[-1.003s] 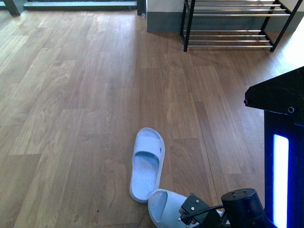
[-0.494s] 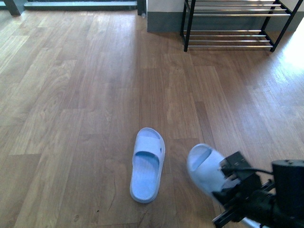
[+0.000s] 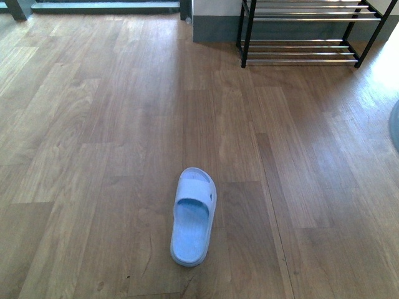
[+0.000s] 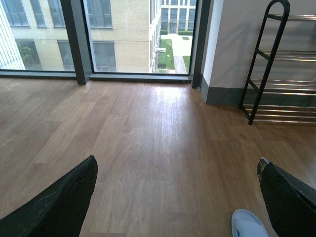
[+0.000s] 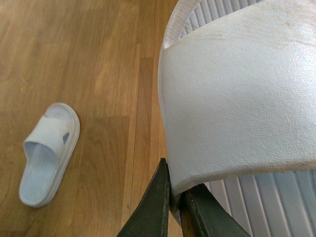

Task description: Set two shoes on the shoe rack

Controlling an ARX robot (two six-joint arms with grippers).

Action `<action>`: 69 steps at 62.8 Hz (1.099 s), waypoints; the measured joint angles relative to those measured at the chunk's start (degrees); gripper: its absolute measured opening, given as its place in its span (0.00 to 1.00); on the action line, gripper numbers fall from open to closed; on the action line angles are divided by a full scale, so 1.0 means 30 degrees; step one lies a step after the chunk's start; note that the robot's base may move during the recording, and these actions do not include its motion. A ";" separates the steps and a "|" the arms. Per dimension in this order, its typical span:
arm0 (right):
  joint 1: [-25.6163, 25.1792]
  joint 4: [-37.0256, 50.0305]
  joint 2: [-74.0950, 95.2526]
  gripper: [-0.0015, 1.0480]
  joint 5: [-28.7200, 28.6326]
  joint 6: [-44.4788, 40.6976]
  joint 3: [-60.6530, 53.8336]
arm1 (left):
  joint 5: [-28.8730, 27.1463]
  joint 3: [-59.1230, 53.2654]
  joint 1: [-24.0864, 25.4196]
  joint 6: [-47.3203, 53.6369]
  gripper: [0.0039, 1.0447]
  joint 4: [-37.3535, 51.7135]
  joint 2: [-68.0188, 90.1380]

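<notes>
One pale blue slide (image 3: 192,215) lies flat on the wood floor, also in the right wrist view (image 5: 48,153) and as a toe tip in the left wrist view (image 4: 247,224). My right gripper (image 5: 174,195) is shut on the strap edge of the other pale blue slide (image 5: 237,103), held above the floor; a sliver of it shows at the front view's right edge (image 3: 395,124). The shoe rack (image 3: 305,31), with black frames and chrome rods, stands at the back right by the wall (image 4: 276,64). My left gripper (image 4: 177,192) is open over bare floor. No grey sneakers show.
A grey skirting and wall corner (image 3: 215,28) sit left of the rack. Tall windows with dark frames (image 4: 74,39) run along the far side. Wood floor stretches between the lying slide and the rack.
My right arm lifted the held slide from beside the lying one and swung it right and up, out of the front view. The lying slide stayed put.
</notes>
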 joint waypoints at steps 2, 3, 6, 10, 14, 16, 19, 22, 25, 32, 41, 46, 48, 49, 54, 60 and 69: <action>-0.0204 -0.0510 -0.0925 0.02 -0.0022 0.0146 -0.0087 | 0.0000 0.0000 0.0000 0.0000 0.91 0.0000 0.0000; -0.0270 -0.0685 -0.1224 0.02 -0.0036 0.0197 -0.0109 | 0.0000 0.0000 0.0000 0.0000 0.91 0.0000 0.0000; -0.0612 -0.1486 -0.2586 0.02 -0.0015 0.0386 -0.0219 | 0.0000 0.0000 0.0000 0.0000 0.91 0.0000 0.0000; -0.1093 -0.2288 -0.3993 0.02 -0.0015 0.0692 -0.0364 | 0.0000 0.0000 0.0000 0.0000 0.91 0.0000 0.0000; -0.1668 -0.2936 -0.5231 0.02 -0.0197 0.1151 -0.0561 | 0.0000 0.0000 0.0000 0.0007 0.91 0.0000 0.0000; -0.1872 -0.3169 -0.5639 0.02 -0.0372 0.1341 -0.0634 | 0.0000 0.0000 0.0000 0.0000 0.91 0.0000 0.0000; -0.2193 -0.3490 -0.6375 0.02 -0.0437 0.1632 -0.0772 | 0.0000 0.0000 0.0000 0.0000 0.91 0.0007 0.0000; -0.2324 -0.3504 -0.6659 0.02 -0.0437 0.1821 -0.0809 | 0.0000 0.0000 0.0000 0.0000 0.91 0.0000 0.0000; -0.2390 -0.3504 -0.6747 0.02 -0.0437 0.1902 -0.0809 | 0.0000 0.0000 0.0000 0.0000 0.91 0.0000 0.0000; -0.2382 -0.3519 -0.6747 0.02 -0.0568 0.1967 -0.0831 | 0.0000 0.0000 0.0000 0.0000 0.91 0.0000 0.0000; -0.2382 -0.3526 -0.6747 0.02 -0.0561 0.2011 -0.0860 | -0.0029 0.0000 0.0000 0.0000 0.91 0.0000 0.0000; -0.2361 -0.3541 -0.6776 0.02 -0.0692 0.2011 -0.0867 | -0.0051 0.0000 -0.0007 0.0000 0.91 0.0000 0.0000; -0.2361 -0.3541 -0.6783 0.02 -0.0692 0.2011 -0.0867 | -0.0051 0.0000 0.0000 0.0000 0.91 0.0007 0.0000; -0.2361 -0.3541 -0.6783 0.02 -0.0663 0.2011 -0.0867 | -0.0051 0.0000 0.0000 0.0000 0.91 0.0000 0.0000; -0.2361 -0.3555 -0.6783 0.02 -0.0634 0.2018 -0.0867 | -0.0044 0.0000 0.0000 0.0000 0.91 0.0007 0.0000; -0.2361 -0.3555 -0.6783 0.02 -0.0627 0.2018 -0.0867 | -0.0044 0.0000 -0.0007 0.0000 0.91 0.0000 0.0000; -0.2382 -0.3555 -0.6776 0.02 -0.0619 0.2025 -0.0867 | -0.0007 0.0000 -0.0007 0.0000 0.91 0.0000 0.0000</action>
